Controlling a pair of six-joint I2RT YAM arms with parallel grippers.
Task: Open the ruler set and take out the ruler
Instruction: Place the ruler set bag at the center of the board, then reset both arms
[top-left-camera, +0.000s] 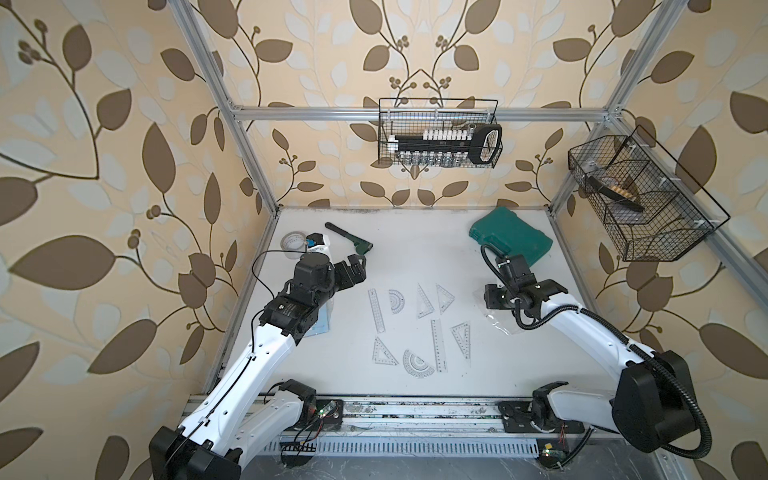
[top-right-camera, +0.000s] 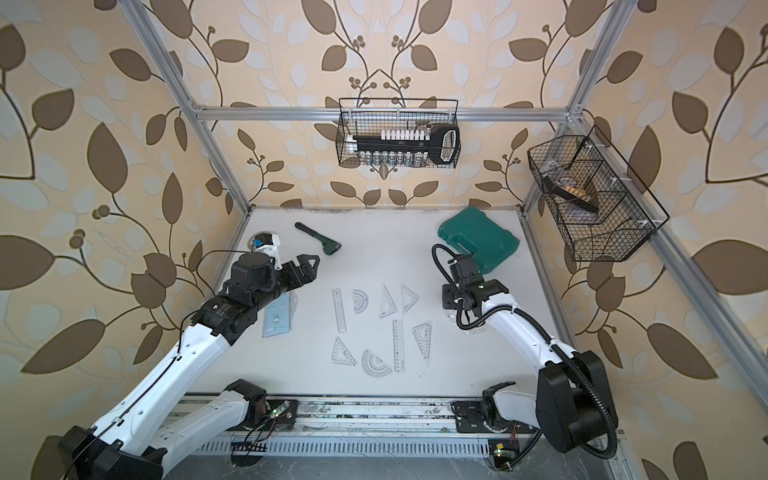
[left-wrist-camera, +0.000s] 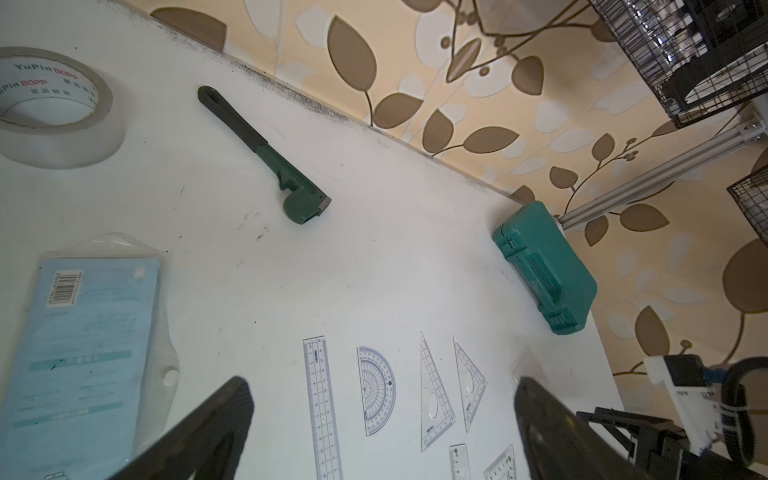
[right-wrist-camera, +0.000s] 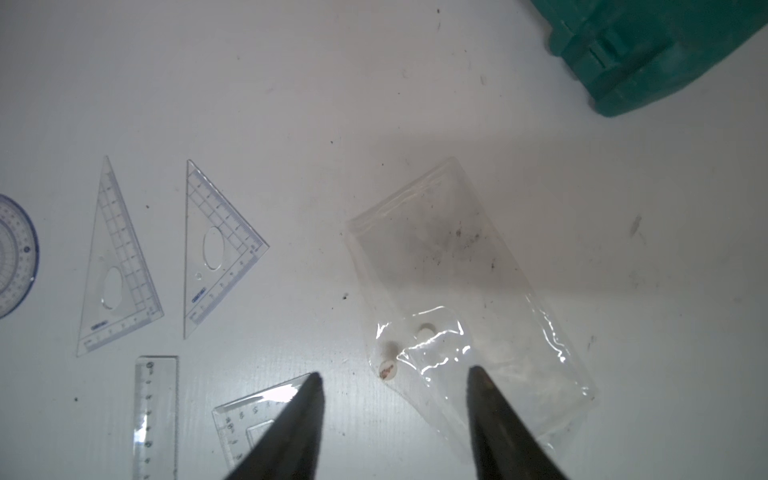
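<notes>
A blue ruler set pack (left-wrist-camera: 83, 332) in its clear sleeve (top-right-camera: 277, 318) lies flat beside my left arm. Clear rulers are spread mid-table: a straight ruler (top-left-camera: 377, 309) (left-wrist-camera: 320, 403), a second one (top-left-camera: 438, 345) (right-wrist-camera: 156, 415), two protractors (top-left-camera: 399, 300) and several set squares (right-wrist-camera: 216, 249). My left gripper (top-left-camera: 353, 270) (left-wrist-camera: 380, 380) hovers open above the table behind them, holding nothing. My right gripper (top-left-camera: 492, 297) (right-wrist-camera: 395, 374) points down, open, its fingertips just above an empty clear pouch (right-wrist-camera: 457, 270) (top-left-camera: 498, 326) that rests on the table.
A green tool case (top-left-camera: 513, 237) sits at the back right. A green wrench (top-left-camera: 349, 239) and a tape roll (left-wrist-camera: 54, 108) lie at the back left. Wire baskets hang on the back frame (top-left-camera: 438, 137) and on the right wall (top-left-camera: 640, 199).
</notes>
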